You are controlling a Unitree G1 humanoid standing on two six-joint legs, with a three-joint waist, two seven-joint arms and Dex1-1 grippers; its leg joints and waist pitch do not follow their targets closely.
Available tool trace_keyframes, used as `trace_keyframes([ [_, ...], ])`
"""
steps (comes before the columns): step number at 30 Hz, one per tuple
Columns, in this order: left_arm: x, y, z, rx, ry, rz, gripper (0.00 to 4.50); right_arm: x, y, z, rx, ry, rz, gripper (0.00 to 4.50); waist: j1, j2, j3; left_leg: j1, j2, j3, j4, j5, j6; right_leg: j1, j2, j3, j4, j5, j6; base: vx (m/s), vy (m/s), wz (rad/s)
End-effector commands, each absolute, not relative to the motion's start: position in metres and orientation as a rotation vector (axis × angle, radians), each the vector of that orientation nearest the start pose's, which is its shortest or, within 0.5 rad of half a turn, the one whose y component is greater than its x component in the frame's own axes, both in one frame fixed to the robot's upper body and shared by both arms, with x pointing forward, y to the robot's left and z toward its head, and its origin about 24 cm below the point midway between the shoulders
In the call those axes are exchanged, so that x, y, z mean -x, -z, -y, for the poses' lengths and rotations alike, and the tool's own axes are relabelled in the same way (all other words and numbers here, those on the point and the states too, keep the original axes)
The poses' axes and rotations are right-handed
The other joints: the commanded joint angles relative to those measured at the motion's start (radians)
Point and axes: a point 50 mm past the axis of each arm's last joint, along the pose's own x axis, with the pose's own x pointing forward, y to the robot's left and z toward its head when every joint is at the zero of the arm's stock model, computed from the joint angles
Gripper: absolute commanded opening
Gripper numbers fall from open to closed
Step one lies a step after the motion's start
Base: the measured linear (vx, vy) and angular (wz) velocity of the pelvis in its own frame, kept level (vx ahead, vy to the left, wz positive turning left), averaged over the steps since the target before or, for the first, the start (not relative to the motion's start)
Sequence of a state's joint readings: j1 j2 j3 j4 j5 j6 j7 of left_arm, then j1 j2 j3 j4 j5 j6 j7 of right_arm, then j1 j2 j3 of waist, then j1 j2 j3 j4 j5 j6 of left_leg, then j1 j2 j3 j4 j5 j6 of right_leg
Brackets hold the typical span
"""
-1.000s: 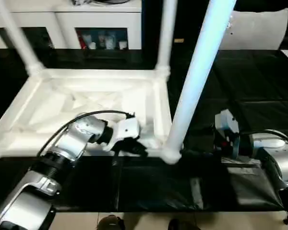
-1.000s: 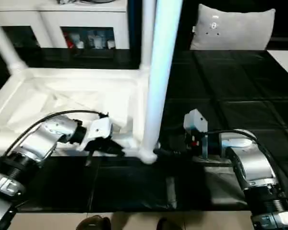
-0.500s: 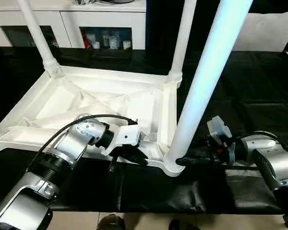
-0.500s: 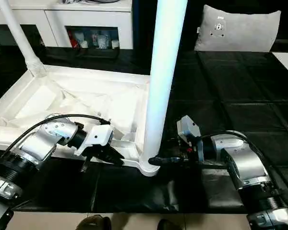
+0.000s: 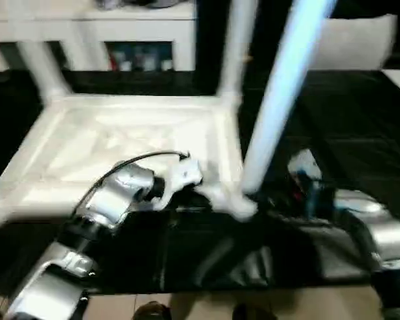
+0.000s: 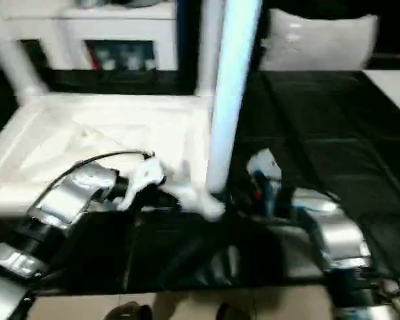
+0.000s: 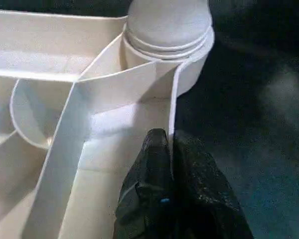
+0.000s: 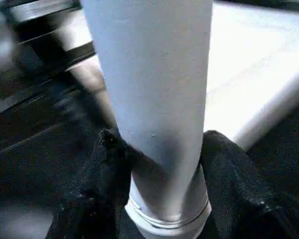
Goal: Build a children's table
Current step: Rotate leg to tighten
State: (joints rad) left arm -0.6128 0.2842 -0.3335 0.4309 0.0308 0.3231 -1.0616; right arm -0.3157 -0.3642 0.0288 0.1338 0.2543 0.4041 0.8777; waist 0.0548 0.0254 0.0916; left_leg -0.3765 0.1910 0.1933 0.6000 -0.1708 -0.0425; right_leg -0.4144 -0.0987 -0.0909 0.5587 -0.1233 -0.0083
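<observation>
**On the black work surface: children's table, upturned, being shifted**

On the black work surface lies the children's table, white plastic, ribbed underside up. Left gripper is clenched on its thin rim wall. Right gripper grasps the smooth round leg above the corner socket. Step: shifting the table by its rim and this leg. Next, likely: release the leg with the right gripper.

Left silver forearm: reaches forward and inward from the lower left corner, black cable looping over the wrist. Left gripper: two black fingers pressed together, pinching the thin white plastic rim wall of the overturned table. Right silver forearm: enters from the lower right, pointing inward. Right gripper: black fingers set on either side of a white cylindrical tube leg, touching it.
</observation>
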Motion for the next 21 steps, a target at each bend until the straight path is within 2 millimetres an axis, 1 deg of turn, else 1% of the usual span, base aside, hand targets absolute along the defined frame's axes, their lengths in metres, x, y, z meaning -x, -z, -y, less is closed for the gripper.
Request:
trace_keyframes([
  [1,-0.322,-0.088,-0.05,-0.321,1.247,-0.318,0.0,-0.297,-0.056,0.134,0.002,-0.85,-0.333,1.88,-0.008,-0.013,-0.064,0.014,0.025,-0.035,-0.081,-0.388,-0.014,0.044,-0.054,0.011,-0.097,-0.687,-0.065,0.0,0.0,0.0],
  [2,-0.325,-0.087,-0.043,-0.306,1.199,-0.318,0.0,-0.303,-0.055,0.129,-0.024,-0.768,-0.33,1.88,-0.021,-0.01,-0.065,0.026,0.022,-0.038,-0.075,-0.422,-0.016,0.04,-0.055,-0.002,-0.11,-0.715,-0.048,0.0,0.0,0.0],
  [3,-0.327,-0.087,-0.037,-0.297,1.163,-0.318,0.0,-0.308,-0.054,0.125,-0.047,-0.704,-0.333,1.88,-0.036,-0.008,-0.063,0.023,0.019,-0.04,-0.073,-0.436,-0.01,0.043,-0.053,-0.013,-0.119,-0.726,-0.032,0.0,0.0,0.0],
  [4,-0.328,-0.087,-0.036,-0.293,1.15,-0.318,0.0,-0.309,-0.054,0.124,-0.054,-0.684,-0.335,1.88,-0.04,-0.004,-0.064,0.025,0.021,-0.044,-0.075,-0.446,-0.009,0.046,-0.053,-0.019,-0.123,-0.72,-0.028,0.0,0.0,0.0],
  [5,-0.331,-0.087,-0.032,-0.293,1.114,-0.316,0.0,-0.312,-0.053,0.12,-0.063,-0.65,-0.336,1.88,-0.05,0.007,-0.063,0.027,0.028,-0.054,-0.081,-0.49,-0.007,0.055,-0.05,-0.034,-0.127,-0.688,-0.023,0.0,0.0,0.0],
  [6,-0.335,-0.089,-0.027,-0.285,1.054,-0.3,0.0,-0.317,-0.054,0.115,-0.061,-0.601,-0.319,1.88,-0.058,0.01,-0.06,0.029,0.033,-0.057,-0.086,-0.523,-0.005,0.056,-0.047,-0.04,-0.131,-0.663,-0.023,0.0,0.0,0.0],
  [7,-0.338,-0.091,-0.024,-0.279,1.011,-0.289,0.0,-0.32,-0.055,0.111,-0.059,-0.565,-0.307,1.88,-0.068,0.01,-0.062,0.027,0.041,-0.063,-0.094,-0.57,-0.005,0.064,-0.047,-0.045,-0.126,-0.613,-0.024,0.0,0.0,0.0],
  [8,-0.34,-0.093,-0.02,-0.276,0.979,-0.277,0.0,-0.322,-0.056,0.108,-0.069,-0.54,-0.294,1.88,-0.072,0.013,-0.061,0.031,0.046,-0.065,-0.1,-0.611,-0.01,0.065,-0.047,-0.048,-0.12,-0.58,-0.031,0.0,0.0,0.0],
  [9,-0.342,-0.098,-0.014,-0.244,0.941,-0.241,0.0,-0.325,-0.058,0.104,-0.09,-0.504,-0.264,2.43,-0.079,0.011,-0.061,0.036,0.046,-0.064,-0.1,-0.631,-0.012,0.065,-0.053,-0.047,-0.118,-0.568,-0.039,0.0,0.0,0.0],
  [10,-0.342,-0.098,-0.014,-0.244,0.941,-0.241,0.0,-0.325,-0.058,0.104,-0.09,-0.504,-0.264,2.43,-0.081,0.009,-0.059,0.038,0.043,-0.062,-0.098,-0.629,-0.01,0.062,-0.055,-0.048,-0.123,-0.576,-0.04,0.0,0.0,0.0],
  [11,-0.342,-0.102,-0.01,-0.21,0.931,-0.229,0.0,-0.326,-0.06,0.102,-0.087,-0.478,-0.247,2.57,-0.082,0.006,-0.061,0.04,0.031,-0.057,-0.087,-0.596,-0.004,0.058,-0.062,-0.05,-0.133,-0.609,-0.038,0.0,0.0,0.0],
  [12,-0.342,-0.102,-0.01,-0.21,0.931,-0.229,0.0,-0.326,-0.06,0.102,-0.087,-0.478,-0.247,2.73,-0.082,0.005,-0.061,0.036,0.025,-0.055,-0.083,-0.567,0.0,0.057,-0.066,-0.048,-0.136,-0.623,-0.038,0.0,0.0,0.0],
  [13,-0.342,-0.101,-0.011,-0.235,0.933,-0.229,0.0,-0.325,-0.062,0.102,-0.1,-0.47,-0.23,2.73,-0.077,0.004,-0.062,0.027,0.02,-0.054,-0.08,-0.502,0.012,0.06,-0.072,-0.046,-0.138,-0.638,-0.035,0.0,0.0,0.0],
  [14,-0.342,-0.101,-0.011,-0.235,0.933,-0.229,0.0,-0.325,-0.062,0.102,-0.1,-0.47,-0.23,2.93,-0.075,0.006,-0.063,0.027,0.022,-0.054,-0.081,-0.492,0.015,0.059,-0.071,-0.043,-0.136,-0.627,-0.039,0.0,0.0,0.0],
  [15,-0.341,-0.099,-0.014,-0.252,0.939,-0.234,0.0,-0.326,-0.064,0.105,-0.108,-0.464,-0.216,2.93,-0.074,0.006,-0.066,0.023,0.026,-0.054,-0.085,-0.475,0.019,0.06,-0.07,-0.037,-0.128,-0.585,-0.056,0.0,0.0,0.0],
  [16,-0.341,-0.097,-0.018,-0.275,0.943,-0.242,0.0,-0.326,-0.067,0.111,-0.114,-0.458,-0.198,3.05,-0.073,0.007,-0.068,0.02,0.028,-0.055,-0.087,-0.463,0.021,0.062,-0.069,-0.033,-0.122,-0.557,-0.067,0.0,0.0,0.0],
  [17,-0.341,-0.095,-0.021,-0.284,0.946,-0.248,0.0,-0.326,-0.068,0.116,-0.104,-0.454,-0.184,3.18,-0.069,0.01,-0.073,0.018,0.032,-0.053,-0.09,-0.44,0.027,0.062,-0.068,-0.025,-0.113,-0.492,-0.094,0.0,0.0,0.0],
  [18,-0.342,-0.094,-0.023,-0.288,0.947,-0.251,0.0,-0.326,-0.069,0.12,-0.095,-0.451,-0.176,3.3,-0.066,0.007,-0.08,0.009,0.034,-0.051,-0.09,-0.393,0.034,0.066,-0.067,-0.017,-0.097,-0.406,-0.128,0.0,0.0,0.0],
  [19,-0.341,-0.093,-0.025,-0.3,0.957,-0.249,0.0,-0.325,-0.071,0.124,-0.083,-0.477,-0.161,3.38,-0.062,0.008,-0.081,0.008,0.035,-0.048,-0.09,-0.368,0.039,0.065,-0.068,-0.013,-0.092,-0.367,-0.145,0.0,0.0,0.0],
  [20,-0.341,-0.091,-0.028,-0.306,0.963,-0.252,0.0,-0.324,-0.073,0.129,-0.069,-0.492,-0.152,3.43,-0.056,0.002,-0.081,0.004,0.031,-0.041,-0.087,-0.336,0.056,0.066,-0.064,-0.008,-0.086,-0.325,-0.165,0.0,0.0,0.0],
  [21,-0.341,-0.09,-0.031,-0.319,0.975,-0.253,0.0,-0.322,-0.075,0.135,-0.054,-0.524,-0.134,3.5,-0.051,-0.004,-0.082,0.003,0.027,-0.035,-0.081,-0.309,0.076,0.065,-0.067,-0.004,-0.082,-0.318,-0.178,0.0,0.0,0.0],
])
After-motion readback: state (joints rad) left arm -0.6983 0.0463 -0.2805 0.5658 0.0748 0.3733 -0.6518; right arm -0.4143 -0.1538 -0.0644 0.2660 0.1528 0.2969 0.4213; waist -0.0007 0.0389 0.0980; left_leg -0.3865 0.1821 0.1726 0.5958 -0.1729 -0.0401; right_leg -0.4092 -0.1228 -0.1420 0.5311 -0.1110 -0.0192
